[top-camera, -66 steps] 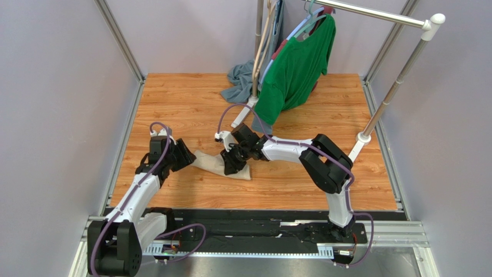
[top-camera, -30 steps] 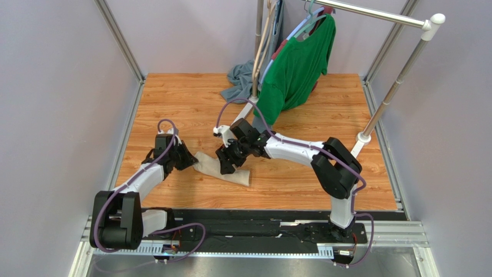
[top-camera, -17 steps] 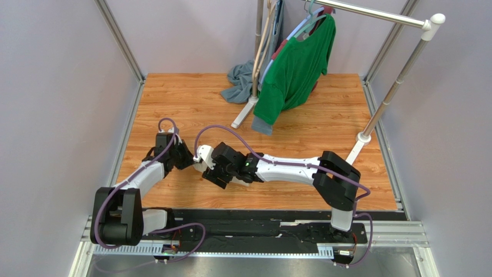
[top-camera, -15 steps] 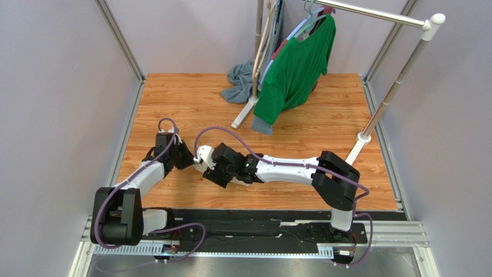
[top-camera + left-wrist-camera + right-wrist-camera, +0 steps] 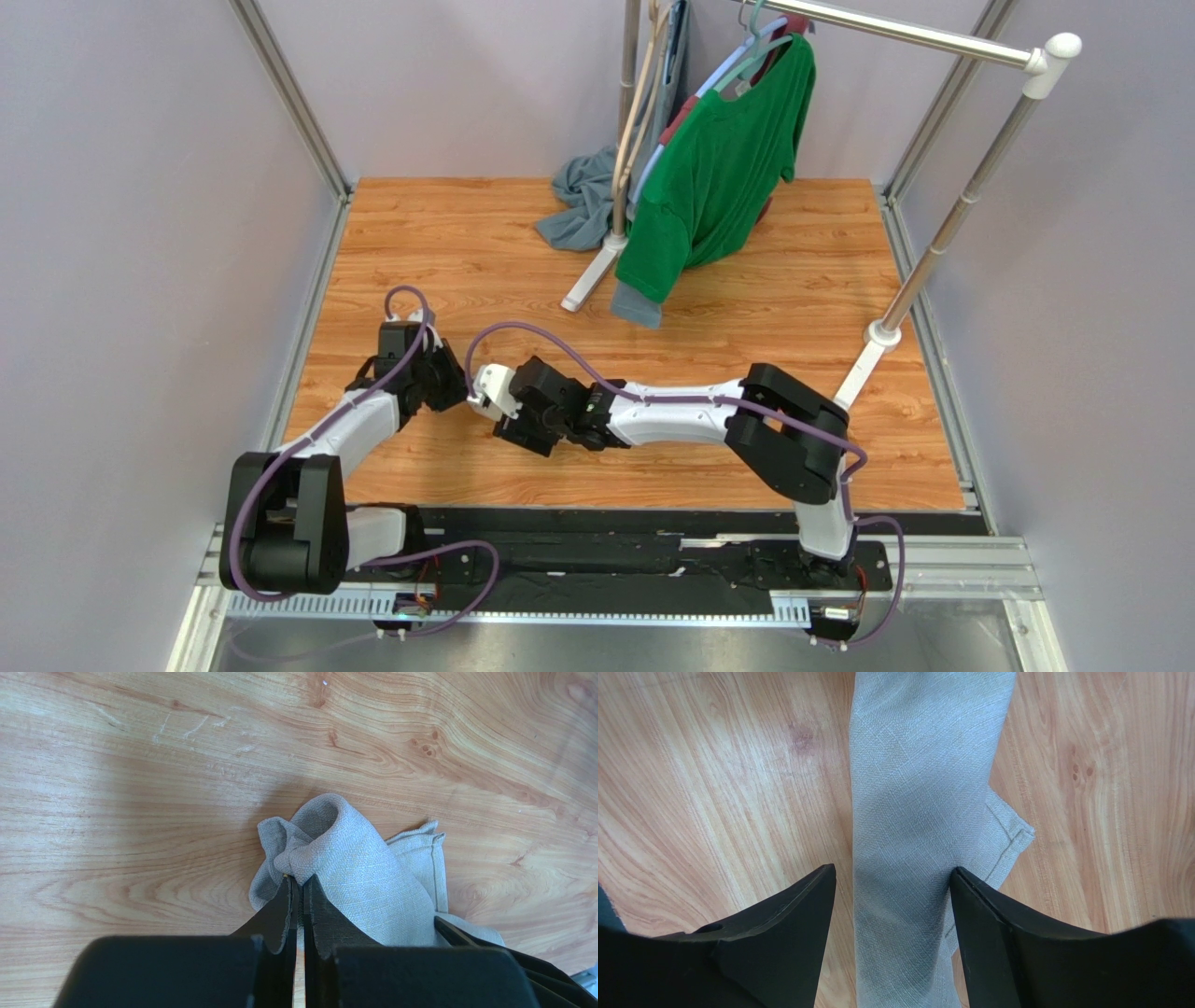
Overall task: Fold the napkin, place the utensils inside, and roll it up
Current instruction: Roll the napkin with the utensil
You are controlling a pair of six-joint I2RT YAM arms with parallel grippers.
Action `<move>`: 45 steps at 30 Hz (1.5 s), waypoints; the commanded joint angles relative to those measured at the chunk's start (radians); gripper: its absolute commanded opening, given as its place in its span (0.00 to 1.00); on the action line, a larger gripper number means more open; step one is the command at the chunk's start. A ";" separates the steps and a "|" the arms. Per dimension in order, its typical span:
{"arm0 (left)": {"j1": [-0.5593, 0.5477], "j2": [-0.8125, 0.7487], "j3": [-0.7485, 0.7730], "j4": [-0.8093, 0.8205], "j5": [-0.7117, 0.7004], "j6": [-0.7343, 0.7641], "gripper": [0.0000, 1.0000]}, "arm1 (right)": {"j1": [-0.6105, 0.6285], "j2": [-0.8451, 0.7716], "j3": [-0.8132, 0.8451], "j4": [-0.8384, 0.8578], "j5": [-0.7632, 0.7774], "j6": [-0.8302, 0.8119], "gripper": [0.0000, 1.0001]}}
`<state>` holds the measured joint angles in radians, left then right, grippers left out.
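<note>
the napkin (image 5: 361, 875) lies on the near left part of the wooden table (image 5: 449, 238), between the two grippers. from above it is almost wholly hidden under the right arm's wrist.

the left gripper (image 5: 295, 885) is down at the cloth's left end. its fingers (image 5: 279, 913) are pressed together on a pinch of the fabric, and the cloth bunches up into a small raised loop just ahead of the tips. behind that loop the beige weave slopes away to the right, with flat hemmed layers spread on the wood beside it. a dark piece of the right arm (image 5: 491, 952) shows at the lower right corner of that view, over the cloth.

the right gripper (image 5: 892, 882) hangs over the napkin further along, where it is folded into a long narrow band running straight away from the wrist. its fingers (image 5: 798, 910) stand wide apart, one on each side of the band. one finger sits right at the cloth's edge; the other has a sliver of bare wood between it and the cloth. a hemmed corner (image 5: 1011, 836) pokes out from under the band on one side.

at the far edge a green shirt (image 5: 716, 168) hangs from a metal rail (image 5: 912, 35), and a grey-blue cloth (image 5: 578, 189) is heaped beside it, well apart from the napkin.
</note>
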<state>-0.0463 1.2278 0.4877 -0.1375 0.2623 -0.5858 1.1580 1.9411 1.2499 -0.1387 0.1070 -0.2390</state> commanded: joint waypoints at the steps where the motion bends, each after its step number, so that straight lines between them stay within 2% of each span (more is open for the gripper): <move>1: -0.003 0.009 0.040 -0.002 0.017 0.012 0.00 | 0.008 0.050 0.012 0.047 0.002 -0.025 0.65; 7: -0.003 0.010 0.040 0.004 0.028 0.012 0.00 | -0.009 0.101 0.026 0.028 -0.006 0.000 0.61; 10: -0.003 0.006 0.043 0.006 0.035 0.011 0.00 | -0.024 0.110 0.037 0.001 -0.018 0.023 0.47; 11: -0.003 0.001 0.045 0.004 0.037 0.009 0.00 | -0.032 0.114 0.042 -0.009 -0.032 0.036 0.35; 13: -0.003 -0.007 0.054 -0.007 0.048 0.006 0.00 | -0.046 0.124 0.051 -0.042 -0.058 0.052 0.28; 14: -0.003 -0.020 0.060 -0.013 0.046 0.004 0.03 | -0.061 0.125 0.055 -0.053 -0.093 0.073 0.23; 17: -0.003 -0.057 0.087 -0.057 0.034 0.006 0.30 | -0.102 0.116 0.043 -0.062 -0.215 0.113 0.15; 18: -0.003 -0.069 0.094 -0.068 0.020 0.006 0.44 | -0.113 0.113 0.034 -0.064 -0.243 0.144 0.14; 21: -0.003 -0.125 0.104 -0.097 -0.007 0.010 0.54 | -0.159 0.105 0.034 -0.076 -0.361 0.193 0.13; 29: -0.003 -0.206 0.032 -0.068 -0.041 0.009 0.56 | -0.273 0.143 0.065 -0.081 -0.679 0.305 0.12; 38: -0.003 -0.197 -0.014 -0.021 -0.015 0.017 0.56 | -0.334 0.234 0.120 -0.064 -0.871 0.404 0.11; 45: -0.003 -0.156 -0.037 0.051 -0.009 0.020 0.55 | -0.357 0.277 0.146 -0.045 -0.940 0.440 0.11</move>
<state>-0.0460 1.0542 0.4625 -0.1654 0.2382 -0.5808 0.8013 2.1525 1.3869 -0.1333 -0.7719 0.1612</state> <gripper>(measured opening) 0.554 0.227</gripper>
